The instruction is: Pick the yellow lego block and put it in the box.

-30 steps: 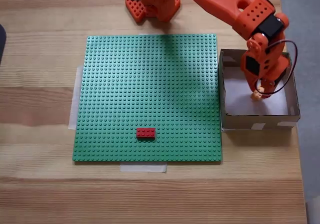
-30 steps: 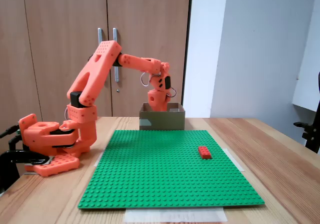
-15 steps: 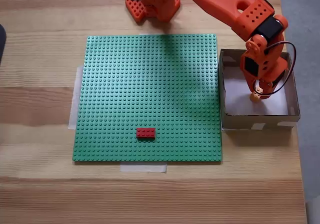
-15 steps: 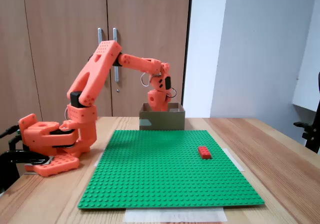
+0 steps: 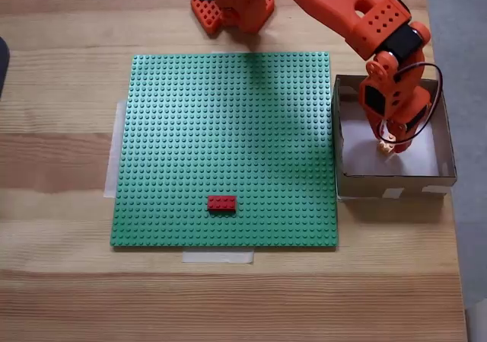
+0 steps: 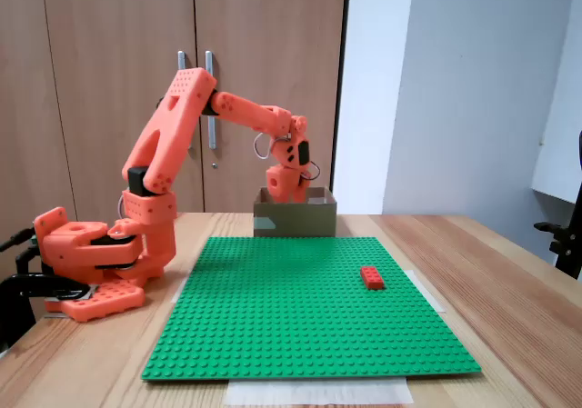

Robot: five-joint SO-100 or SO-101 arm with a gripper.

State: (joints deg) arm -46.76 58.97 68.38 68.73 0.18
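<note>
A small piece of the yellow lego block (image 5: pixel 386 148) shows inside the box (image 5: pixel 396 182), right under my gripper's tips. The orange gripper (image 5: pixel 388 139) points down into the box, near the middle of its white floor. The wrist covers the fingers, so their spacing is hidden, and I cannot tell whether they touch the block. From the front, the gripper (image 6: pixel 284 191) reaches down into the cardboard box (image 6: pixel 296 219), whose wall hides the block.
A red brick (image 5: pixel 221 202) sits on the green baseplate (image 5: pixel 228 129) near its front edge, also seen as the red brick (image 6: pixel 371 277) right of centre. The arm's base (image 6: pixel 91 253) stands at the left of the wooden table. Cabinet doors are behind.
The gripper has hardly moved. The yellow bit stays under its tips. The red brick has not moved.
</note>
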